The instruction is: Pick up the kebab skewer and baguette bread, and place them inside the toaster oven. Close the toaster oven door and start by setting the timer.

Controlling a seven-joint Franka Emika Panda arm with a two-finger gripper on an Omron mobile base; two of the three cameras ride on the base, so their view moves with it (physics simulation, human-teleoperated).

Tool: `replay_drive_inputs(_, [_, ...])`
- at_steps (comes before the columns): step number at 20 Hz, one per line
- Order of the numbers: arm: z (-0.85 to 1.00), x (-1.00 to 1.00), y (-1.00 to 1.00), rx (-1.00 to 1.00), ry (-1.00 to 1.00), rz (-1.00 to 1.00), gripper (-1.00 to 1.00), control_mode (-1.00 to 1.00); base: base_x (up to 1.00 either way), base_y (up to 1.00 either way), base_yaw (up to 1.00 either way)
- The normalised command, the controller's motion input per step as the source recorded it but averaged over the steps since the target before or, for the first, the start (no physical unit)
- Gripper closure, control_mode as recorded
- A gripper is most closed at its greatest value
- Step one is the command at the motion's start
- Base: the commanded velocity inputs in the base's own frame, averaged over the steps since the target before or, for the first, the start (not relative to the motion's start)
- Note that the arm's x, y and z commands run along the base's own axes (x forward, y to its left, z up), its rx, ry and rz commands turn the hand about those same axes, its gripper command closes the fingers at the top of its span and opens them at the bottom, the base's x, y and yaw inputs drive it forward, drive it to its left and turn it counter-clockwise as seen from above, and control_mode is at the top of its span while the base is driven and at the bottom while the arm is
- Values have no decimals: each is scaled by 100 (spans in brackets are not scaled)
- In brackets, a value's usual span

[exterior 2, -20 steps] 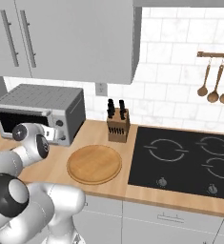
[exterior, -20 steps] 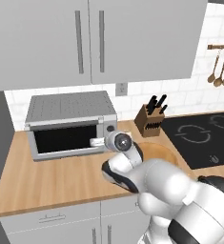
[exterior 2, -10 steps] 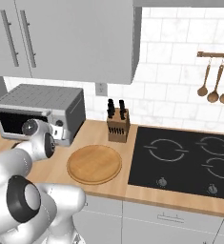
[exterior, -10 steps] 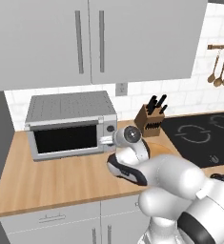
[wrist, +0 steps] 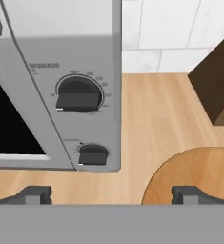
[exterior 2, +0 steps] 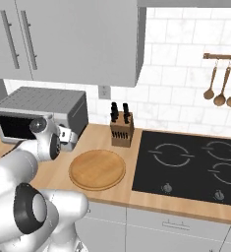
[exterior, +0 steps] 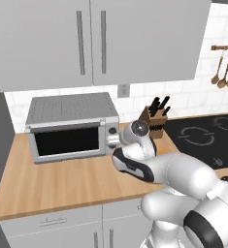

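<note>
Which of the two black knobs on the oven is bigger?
The upper knob on the toaster oven is bigger; the lower knob beneath it is clearly smaller.

Toaster oven (wrist: 61,86) interior hidden behind black door (wrist: 8,124) glass.

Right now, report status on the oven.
Hand open, empty, facing the knobs. Oven door shut. Round wooden plate beside the oven, bare. Nothing between hand and knobs.
</note>
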Motion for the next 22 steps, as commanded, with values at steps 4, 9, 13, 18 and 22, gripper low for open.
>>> replay_drive_inputs(4, [0,5,0,0,-6,0,-100,-100,0,0,0])
replay_drive_inputs(9, [0,0,0,0,-6,0,-100,-100,0,0,0])
replay_drive_inputs(13, [0,0,0,0,-4,0,-100,-100,0,0,0])
replay_drive_inputs(18, [-28,3,0,0,-1,0,-100,-100,0,0,0])
replay_drive_inputs(22, [-44,7,0,0,0,0,-100,-100,0,0,0])
